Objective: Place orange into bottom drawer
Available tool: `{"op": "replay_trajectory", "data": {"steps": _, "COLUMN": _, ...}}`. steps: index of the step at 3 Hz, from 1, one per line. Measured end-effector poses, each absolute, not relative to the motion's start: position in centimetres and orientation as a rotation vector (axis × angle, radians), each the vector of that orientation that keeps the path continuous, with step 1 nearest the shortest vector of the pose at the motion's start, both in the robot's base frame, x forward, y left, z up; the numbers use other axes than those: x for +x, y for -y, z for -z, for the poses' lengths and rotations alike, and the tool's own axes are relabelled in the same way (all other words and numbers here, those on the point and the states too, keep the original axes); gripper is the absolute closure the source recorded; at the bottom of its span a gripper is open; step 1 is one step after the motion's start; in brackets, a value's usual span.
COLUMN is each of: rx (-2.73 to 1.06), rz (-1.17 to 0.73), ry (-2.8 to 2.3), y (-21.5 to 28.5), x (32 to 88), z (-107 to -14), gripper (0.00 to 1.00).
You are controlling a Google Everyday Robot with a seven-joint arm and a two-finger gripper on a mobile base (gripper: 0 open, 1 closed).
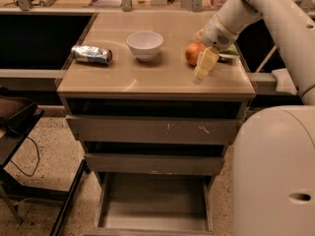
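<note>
The orange (pixel 192 53) sits on the cabinet's top at the right, next to the white bowl. My gripper (pixel 201 58) hangs down over the orange's right side, open, with one pale finger (pixel 204 65) in front of the fruit and touching or almost touching it. The bottom drawer (pixel 155 205) is pulled out near the floor below the cabinet, and its flat floor is bare.
A white bowl (pixel 145 44) and a crushed silver can (pixel 92 54) lie on the cabinet top (pixel 147 75). A green bag (pixel 230 53) lies behind my gripper. Two upper drawers (pixel 152 130) are nearly shut. My base (pixel 275 171) fills the right; dark furniture (pixel 15 117) stands left.
</note>
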State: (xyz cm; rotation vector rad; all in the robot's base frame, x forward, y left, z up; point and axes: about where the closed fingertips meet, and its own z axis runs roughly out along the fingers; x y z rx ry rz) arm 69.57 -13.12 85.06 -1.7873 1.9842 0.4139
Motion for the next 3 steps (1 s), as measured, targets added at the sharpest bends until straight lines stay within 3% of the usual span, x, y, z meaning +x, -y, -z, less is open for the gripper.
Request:
{"op": "replay_trajectory", "data": {"steps": 2, "rx": -1.789, "rz": -0.415, "ry": -1.95, "y": 12.9, "x": 69.9, "z": -85.0, "gripper": 0.0}}
{"op": "replay_trajectory", "data": {"steps": 3, "rx": -1.778, "rz": -0.241, "ry": -1.896, "y": 13.8, "x": 71.1, "z": -90.0, "gripper": 0.0}}
